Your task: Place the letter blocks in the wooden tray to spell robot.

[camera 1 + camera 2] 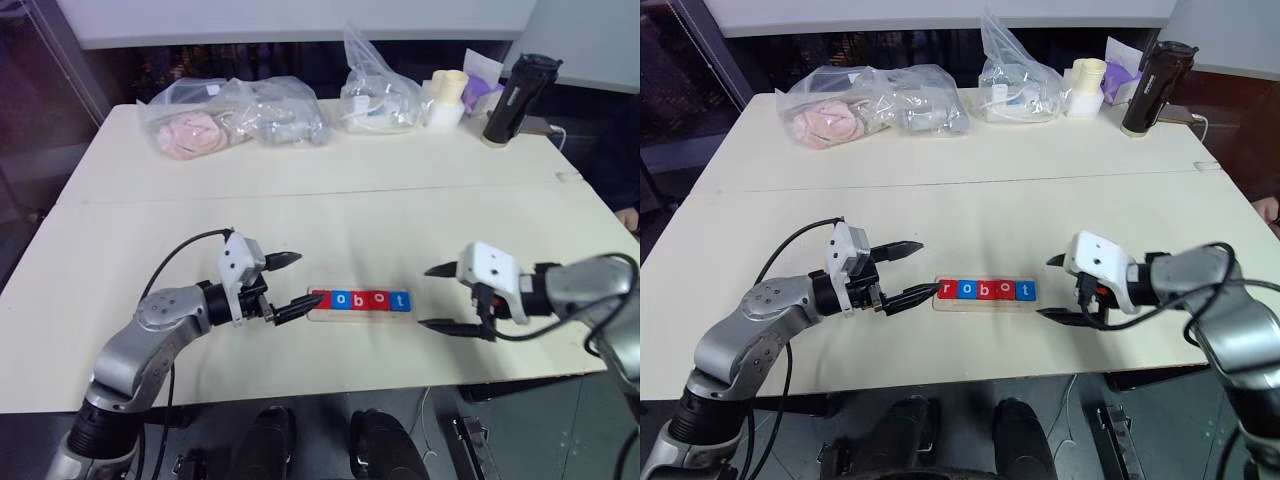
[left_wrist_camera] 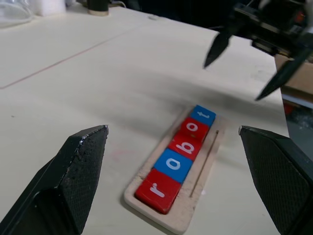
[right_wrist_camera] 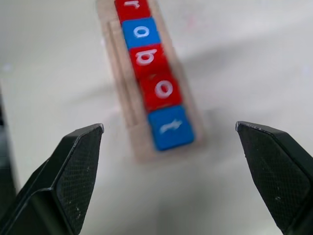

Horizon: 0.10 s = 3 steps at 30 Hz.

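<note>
Between open pincers, L (image 1: 908,270) & R (image 1: 1052,288), tray (image 1: 983,303) sits mid-table (image 1: 970,200).

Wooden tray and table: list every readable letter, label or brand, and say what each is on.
"r": red block, the wooden tray
"o": blue block
"b": red block
"o": red block
"t": blue block
Black bottle, plastic bags: no readable text.

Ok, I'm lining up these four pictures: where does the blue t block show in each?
Left eye: t block, tray's right end.
Right eye, same end.
Left wrist, farthest block.
Right wrist, nearest block.
Shared landmark: the wooden tray spelling robot.
</note>
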Motion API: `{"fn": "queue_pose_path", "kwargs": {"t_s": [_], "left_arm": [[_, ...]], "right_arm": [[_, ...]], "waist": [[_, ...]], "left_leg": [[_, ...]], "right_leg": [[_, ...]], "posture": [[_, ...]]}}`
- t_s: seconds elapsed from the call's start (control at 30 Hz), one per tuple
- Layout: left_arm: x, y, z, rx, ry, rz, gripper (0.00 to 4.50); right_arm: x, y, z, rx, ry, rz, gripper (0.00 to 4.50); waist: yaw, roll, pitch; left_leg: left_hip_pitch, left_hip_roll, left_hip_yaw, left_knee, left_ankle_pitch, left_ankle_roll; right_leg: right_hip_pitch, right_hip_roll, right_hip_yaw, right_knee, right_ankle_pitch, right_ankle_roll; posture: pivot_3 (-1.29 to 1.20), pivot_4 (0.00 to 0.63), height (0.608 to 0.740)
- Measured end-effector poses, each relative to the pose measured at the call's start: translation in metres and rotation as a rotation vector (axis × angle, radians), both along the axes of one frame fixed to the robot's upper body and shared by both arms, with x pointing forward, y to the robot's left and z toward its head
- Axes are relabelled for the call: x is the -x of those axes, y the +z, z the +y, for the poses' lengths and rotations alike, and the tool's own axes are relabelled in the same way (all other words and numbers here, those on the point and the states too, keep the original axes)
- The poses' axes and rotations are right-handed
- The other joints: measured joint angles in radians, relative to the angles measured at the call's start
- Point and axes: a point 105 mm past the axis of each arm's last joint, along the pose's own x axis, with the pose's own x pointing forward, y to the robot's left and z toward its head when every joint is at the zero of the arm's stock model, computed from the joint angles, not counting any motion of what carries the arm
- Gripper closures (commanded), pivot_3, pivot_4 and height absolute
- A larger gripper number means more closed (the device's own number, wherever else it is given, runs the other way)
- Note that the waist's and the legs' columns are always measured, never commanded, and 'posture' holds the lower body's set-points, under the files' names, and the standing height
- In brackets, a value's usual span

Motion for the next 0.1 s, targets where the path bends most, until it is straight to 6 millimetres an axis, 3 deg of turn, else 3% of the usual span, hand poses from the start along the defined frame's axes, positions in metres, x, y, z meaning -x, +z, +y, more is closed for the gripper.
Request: {"fn": "queue_pose_path", "kwargs": {"t_s": [0.1], "left_arm": [[0.0003, 0.0001, 0.006, -0.032, -0.005, -0.002, 0.0]], "right_arm": [[0.0157, 0.0037, -0.0042, -0.025, -0.079, 0.007, 0.02]], "waist": [[-0.003, 0.0, 0.0]], "left_leg": [[0.0, 0.0, 0.001, 0.0, 0.0, 0.0]], "right_leg": [[0.0, 0.0, 0.0, 0.0, 0.0, 0.0]], "posture": [[0.0, 0.15, 0.74]]}}
